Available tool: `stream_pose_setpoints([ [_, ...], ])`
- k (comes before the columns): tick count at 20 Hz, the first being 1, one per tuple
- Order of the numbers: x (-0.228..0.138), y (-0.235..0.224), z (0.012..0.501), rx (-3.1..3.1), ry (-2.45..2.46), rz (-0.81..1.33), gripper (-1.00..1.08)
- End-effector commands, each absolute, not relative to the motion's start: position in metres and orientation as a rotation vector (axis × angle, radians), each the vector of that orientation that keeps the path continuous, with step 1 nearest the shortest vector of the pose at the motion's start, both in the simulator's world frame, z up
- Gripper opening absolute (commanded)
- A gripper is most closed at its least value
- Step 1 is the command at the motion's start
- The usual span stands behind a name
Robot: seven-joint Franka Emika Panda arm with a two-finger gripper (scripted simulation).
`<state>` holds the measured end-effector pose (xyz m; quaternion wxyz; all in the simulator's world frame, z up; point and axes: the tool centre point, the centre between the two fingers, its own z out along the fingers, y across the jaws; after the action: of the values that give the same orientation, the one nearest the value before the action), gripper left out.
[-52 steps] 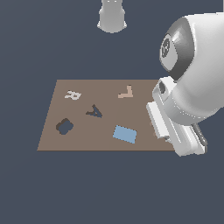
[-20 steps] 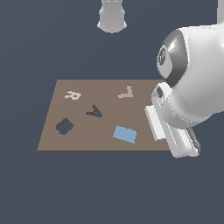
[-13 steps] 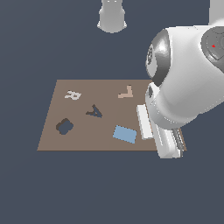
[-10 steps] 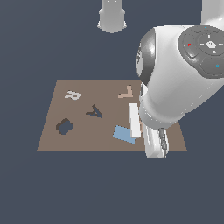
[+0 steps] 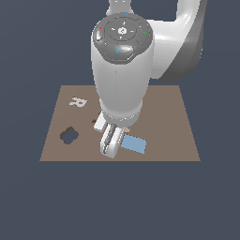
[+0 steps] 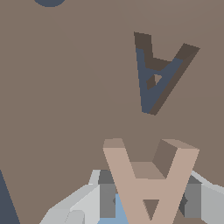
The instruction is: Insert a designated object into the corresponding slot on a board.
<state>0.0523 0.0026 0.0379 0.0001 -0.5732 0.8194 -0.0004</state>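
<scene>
Exterior view. The arm, which stood over the board's right edge moments ago, now hangs over the middle of the board, its bulk hiding the A-shaped slot and the tan L-shaped piece that showed earlier. The gripper points down at the near-centre. Judgement: the carry toward the slot is under way, insertion not yet done.
Other items: white "R" piece at far left; clover-like cutout at near left; blue tile just right of the gripper, lying close to the travel path.

Wrist view. The A block sits between the pads, pinched on both flanks, held above the board. The slot lies ahead, apart from the block, its outline turned somewhat against the block's; judgement: a small twist and advance are needed. The clover cutout's edge shows far off. Blue tile shows beneath the block.
</scene>
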Motion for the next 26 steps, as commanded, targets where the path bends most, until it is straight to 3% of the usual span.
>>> stream_pose_setpoints([
  [1,0.042,-0.019,0.039,-1.7,2.641,-0.001,-1.0],
  [9,0.018,-0.056,0.04,-1.52,2.749,-0.001,-1.0],
  [21,0.013,-0.061,0.03,-1.489,2.765,-0.001,-1.0],
  [22,0.013,-0.061,0.03,-1.489,2.765,-0.001,1.0],
  [26,0.013,-0.061,0.03,-1.489,2.765,-0.001,1.0],
])
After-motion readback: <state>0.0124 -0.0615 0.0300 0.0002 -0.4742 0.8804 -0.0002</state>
